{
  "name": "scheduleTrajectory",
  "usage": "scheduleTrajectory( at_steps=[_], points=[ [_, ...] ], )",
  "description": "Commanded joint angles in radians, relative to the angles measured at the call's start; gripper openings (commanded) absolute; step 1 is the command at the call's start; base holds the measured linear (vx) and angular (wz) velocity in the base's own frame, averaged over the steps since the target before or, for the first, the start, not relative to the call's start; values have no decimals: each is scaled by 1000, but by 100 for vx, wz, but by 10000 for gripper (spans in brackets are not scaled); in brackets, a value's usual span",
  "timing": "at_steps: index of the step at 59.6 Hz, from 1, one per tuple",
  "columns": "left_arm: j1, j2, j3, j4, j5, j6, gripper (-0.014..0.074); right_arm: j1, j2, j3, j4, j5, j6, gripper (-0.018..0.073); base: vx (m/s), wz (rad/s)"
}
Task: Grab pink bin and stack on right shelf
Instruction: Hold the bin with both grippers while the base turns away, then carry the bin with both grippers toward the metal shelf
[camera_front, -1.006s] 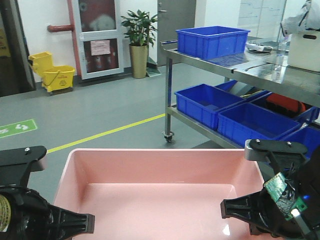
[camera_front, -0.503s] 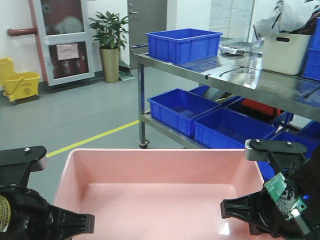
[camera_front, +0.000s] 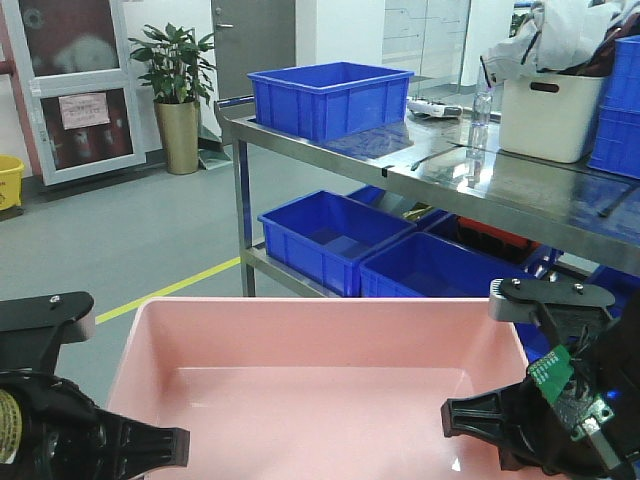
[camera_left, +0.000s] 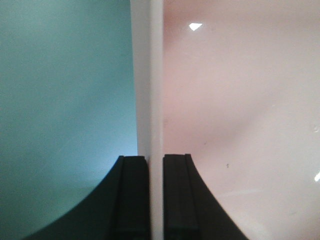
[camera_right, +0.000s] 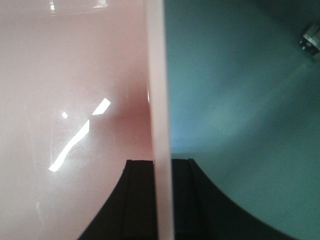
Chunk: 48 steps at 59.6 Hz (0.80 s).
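**Carrying step of the stacking task.** The steel desk (camera_front: 500, 185) that serves as the right shelf fills the upper right of the front view. Its shiny top bears a blue crate (camera_front: 330, 95) at the left end and a cream bin (camera_front: 545, 115) towards the right edge, and the lower crates (camera_front: 325, 235) sit on the tier beneath. The pink bin (camera_front: 320, 335) spans the lower centre of that view, empty and well apart from the desk, nearer the camera. The left pincer (camera_left: 155, 161) is clamped narrow on the bin's left wall, one finger inside and one outside. The right pincer (camera_right: 162, 162) holds the right wall in the same way. Judged step: the bin is held between both arms and placing has not yet begun. The next move calls for closing on the desk with both arms level, then setting the bin on the bare stretch of top between the blue crate and the cream bin
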<state>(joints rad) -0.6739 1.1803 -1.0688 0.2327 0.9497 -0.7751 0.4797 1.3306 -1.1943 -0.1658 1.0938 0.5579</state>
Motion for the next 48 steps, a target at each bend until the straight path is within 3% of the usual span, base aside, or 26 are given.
scheduleTrajectory(
  at_steps=[1, 48],
  points=[
    [2, -34, -31, 57, -27, -7, 125, -11, -30, -25, -113, 1, 4, -2, 40, -2],
    [2, -34, -31, 57, -27, -7, 125, -11, -30, -25, -114, -1, 4, -2, 40, 11]
  ],
)
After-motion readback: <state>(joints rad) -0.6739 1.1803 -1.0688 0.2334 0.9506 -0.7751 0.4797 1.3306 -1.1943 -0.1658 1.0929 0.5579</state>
